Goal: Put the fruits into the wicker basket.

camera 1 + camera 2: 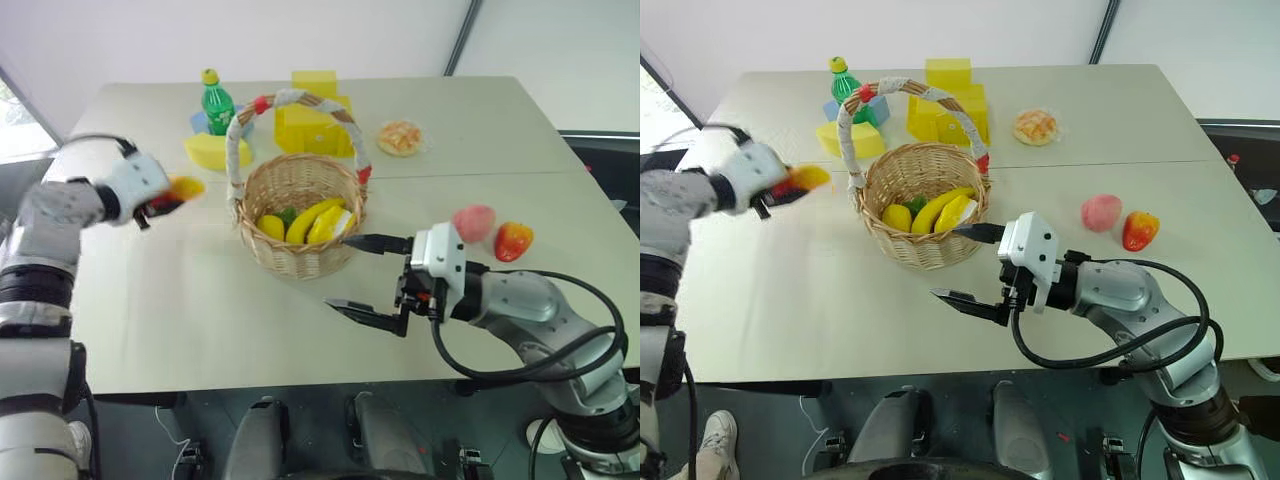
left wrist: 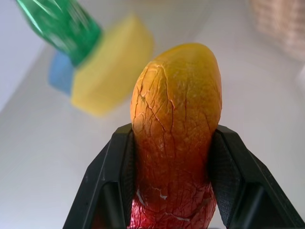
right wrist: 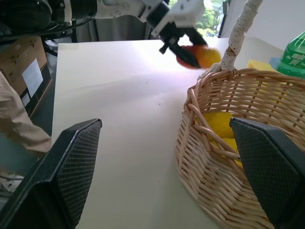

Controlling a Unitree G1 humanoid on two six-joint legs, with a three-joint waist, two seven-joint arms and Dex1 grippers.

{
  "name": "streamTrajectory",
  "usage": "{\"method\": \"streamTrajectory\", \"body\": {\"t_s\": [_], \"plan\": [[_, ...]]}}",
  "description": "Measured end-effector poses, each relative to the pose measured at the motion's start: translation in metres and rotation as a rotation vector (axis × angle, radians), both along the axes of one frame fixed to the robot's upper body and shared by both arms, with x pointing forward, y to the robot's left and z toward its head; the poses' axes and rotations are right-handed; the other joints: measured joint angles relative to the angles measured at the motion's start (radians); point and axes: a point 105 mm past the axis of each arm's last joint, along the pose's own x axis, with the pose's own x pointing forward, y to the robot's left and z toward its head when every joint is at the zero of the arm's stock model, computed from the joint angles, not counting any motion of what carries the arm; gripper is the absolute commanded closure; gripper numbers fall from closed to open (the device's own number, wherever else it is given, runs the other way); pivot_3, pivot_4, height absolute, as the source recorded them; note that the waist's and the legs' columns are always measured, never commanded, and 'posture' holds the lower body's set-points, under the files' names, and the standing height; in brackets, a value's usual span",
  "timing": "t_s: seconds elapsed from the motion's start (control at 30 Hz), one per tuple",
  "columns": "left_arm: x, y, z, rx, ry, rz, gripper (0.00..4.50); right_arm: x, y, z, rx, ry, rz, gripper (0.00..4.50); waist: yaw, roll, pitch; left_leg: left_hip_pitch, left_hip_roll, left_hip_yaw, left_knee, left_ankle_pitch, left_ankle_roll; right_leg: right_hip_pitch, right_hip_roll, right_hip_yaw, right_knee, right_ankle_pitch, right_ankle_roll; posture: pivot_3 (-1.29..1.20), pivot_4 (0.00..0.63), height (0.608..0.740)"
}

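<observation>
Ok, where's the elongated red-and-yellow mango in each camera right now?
Left eye: red-and-yellow mango gripped in the left hand, left of the round tan wicker basket.
Right eye: mango at far left, left of the basket.
Left wrist: mango centre, clamped between the black fingers.
Right wrist: mango upper middle, beyond the basket rim.
Shared landmark: the basket.

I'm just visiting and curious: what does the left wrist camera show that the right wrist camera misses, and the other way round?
The left wrist view alone shows, up close, the cracked red-and-yellow skin of the mango clamped between the left hand's black fingers, with a yellow block and a blue piece behind it. The right wrist view alone shows yellow fruit lying inside the wicker basket, framed by the right hand's widely spread fingers. Both show the mango, the green bottle, the basket and the table.
</observation>
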Motion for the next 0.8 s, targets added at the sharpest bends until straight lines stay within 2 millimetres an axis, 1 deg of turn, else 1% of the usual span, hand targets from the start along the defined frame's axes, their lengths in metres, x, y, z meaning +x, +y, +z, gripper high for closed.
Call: {"method": "streamTrajectory", "body": {"t_s": [0.07, 0.1, 0.13, 0.17, 0.2, 0.23, 0.33, 0.43, 0.47, 0.57, 0.6, 0.7, 0.73, 0.8], "plan": [[-0.03, -0.017, 0.025, -0.118, -0.009, -0.101, 2.85, 0.005, -0.005, 0.001, -0.013, -0.005, -0.015, 0.0, 0.003, 0.0, 0.0, 0.001, -0.001, 0.0, 0.0, 0.0, 0.0, 0.001, -0.001, 0.0, 0.0, 0.0, 0.0, 0.0, 0.15, 0.74], [-0.042, -0.029, 0.031, -0.149, 0.0, -0.157, 2.85, 0.008, -0.008, 0.002, -0.018, -0.007, -0.023, 0.0, 0.003, 0.0, 0.0, 0.002, -0.001, 0.0, 0.0, 0.0, 0.0, 0.001, -0.001, 0.0, 0.0, 0.0, 0.0, 0.0, 0.15, 0.74], [-0.057, -0.048, 0.035, -0.173, 0.014, -0.233, 2.85, 0.011, -0.011, 0.003, -0.021, -0.008, -0.031, 0.0, 0.008, 0.0, 0.0, 0.003, -0.001, -0.001, 0.0, 0.0, 0.0, 0.004, -0.001, 0.0, 0.0, 0.0, 0.0, 0.0, 0.15, 0.74], [-0.066, -0.064, 0.037, -0.198, 0.03, -0.289, 2.85, 0.013, -0.013, 0.005, -0.02, -0.017, -0.036, 0.0, 0.013, 0.0, 0.0, 0.004, -0.001, -0.002, 0.0, 0.0, 0.0, 0.006, -0.001, -0.001, -0.001, 0.0, 0.0, 0.0, 0.15, 0.74], [-0.07, -0.074, 0.038, -0.215, 0.035, -0.32, 2.85, 0.015, -0.014, 0.007, -0.019, -0.024, -0.038, 0.0, 0.016, 0.0, 0.0, 0.004, -0.002, -0.003, 0.001, 0.0, 0.0, 0.006, -0.002, -0.001, -0.001, 0.0, 0.0, 0.0, 0.15, 0.74], [-0.075, -0.09, 0.039, -0.236, 0.037, -0.359, 2.85, 0.016, -0.015, 0.009, -0.02, -0.033, -0.04, 0.0, 0.018, 0.0, 0.0, 0.005, -0.002, -0.003, 0.001, 0.0, 0.0, 0.007, -0.001, -0.001, -0.001, 0.0, 0.0, 0.0, 0.15, 0.74], [-0.073, -0.136, 0.039, -0.308, 0.041, -0.45, 2.85, 0.02, -0.02, 0.011, -0.028, -0.045, -0.056, 0.0, 0.021, -0.001, 0.0, 0.005, -0.005, -0.002, 0.002, 0.0, 0.0, 0.008, 0.0, -0.001, -0.001, 0.0, 0.0, 0.0, 0.15, 0.74], [-0.061, -0.17, 0.036, -0.354, 0.038, -0.464, 2.85, 0.023, -0.023, 0.012, -0.034, -0.054, -0.077, 0.0, 0.019, -0.001, -0.001, 0.005, -0.005, -0.002, 0.001, 0.0, 0.0, 0.006, 0.002, 0.0, -0.001, 0.0, 0.0, 0.0, 0.15, 0.74], [-0.056, -0.176, 0.033, -0.351, 0.042, -0.451, 2.85, 0.023, -0.024, 0.012, -0.034, -0.056, -0.082, 0.0, 0.013, -0.001, -0.001, 0.004, -0.005, -0.002, 0.001, 0.0, 0.0, 0.006, 0.002, 0.0, -0.001, 0.0, 0.0, 0.0, 0.15, 0.74], [-0.042, -0.182, 0.018, -0.351, 0.082, -0.407, 2.85, 0.025, -0.028, 0.014, -0.032, -0.064, -0.111, 0.0, 0.001, -0.001, 0.0, 0.004, -0.003, -0.001, 0.0, 0.0, 0.0, 0.003, 0.004, 0.002, 0.0, 0.0, 0.0, 0.0, 0.15, 0.74], [-0.039, -0.184, 0.015, -0.37, 0.092, -0.404, 1.8, 0.026, -0.03, 0.014, -0.033, -0.065, -0.123, 0.0, 0.002, -0.001, 0.0, 0.004, -0.003, -0.001, 0.0, 0.0, 0.0, 0.003, 0.004, 0.002, 0.0, 0.0, 0.0, 0.0, 0.15, 0.74], [-0.033, -0.184, 0.011, -0.4, 0.11, -0.385, 0.43, 0.025, -0.037, 0.011, -0.055, -0.065, -0.169, 0.0, 0.008, -0.001, 0.0, 0.004, -0.003, -0.001, 0.0, 0.0, 0.0, 0.004, 0.003, 0.001, 0.0, 0.0, 0.0, 0.0, 0.15, 0.74], [-0.031, -0.182, 0.01, -0.397, 0.103, -0.378, 0.09, 0.026, -0.041, 0.01, -0.068, -0.064, -0.194, 0.0, 0.008, -0.001, 0.0, 0.004, -0.004, -0.001, 0.0, 0.0, 0.0, 0.004, 0.003, 0.002, 0.0, 0.0, 0.0, 0.0, 0.15, 0.74], [-0.031, -0.18, 0.011, -0.395, 0.089, -0.38, 0.09, 0.031, -0.057, 0.005, -0.116, -0.061, -0.282, 0.0, 0.01, -0.001, 0.0, 0.004, -0.004, -0.001, 0.001, 0.0, 0.0, 0.004, 0.002, 0.002, 0.0, 0.0, 0.0, 0.0, 0.15, 0.74]]}}
